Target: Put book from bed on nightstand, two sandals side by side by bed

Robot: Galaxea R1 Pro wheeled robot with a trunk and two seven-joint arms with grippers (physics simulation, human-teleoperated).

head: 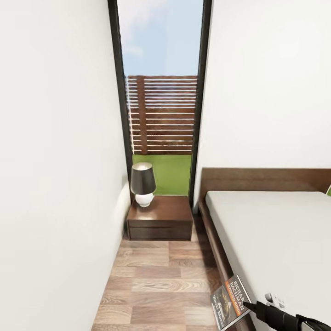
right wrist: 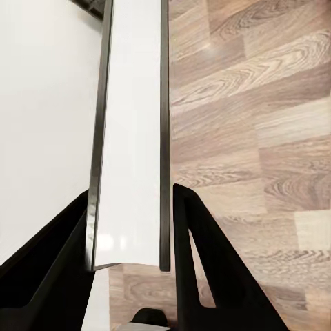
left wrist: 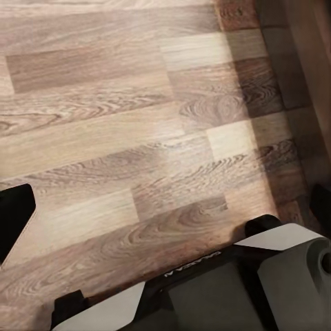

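1. black right gripper (right wrist: 131, 234) clamps the thick grey-and-orange hardcover book (head: 231, 301) by its covers, over the off-white bed (head: 276, 230) edge.
2. bare wood-plank floor (head: 161, 285) lies beside it; dark-brown nightstand (head: 160, 218) stands well ahead.
3. left gripper (left wrist: 165, 227): fingers spread over floor.

Wood-plank floor (head: 156, 280) carries the nightstand (head: 160, 224) and bed (head: 276, 230); a lamp (head: 143, 184) tops the nightstand

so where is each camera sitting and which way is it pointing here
Head view: from the robot's head, forward and down the aisle toward the nightstand and window, bed on the right; the right gripper holds the book.
Left wrist view: on the left arm, facing down at the plank floor; dark fingertips and the robot's white base show.
Right wrist view: along the right gripper, shut on the book seen edge-on.
Shared: book and right gripper in head and right wrist views.
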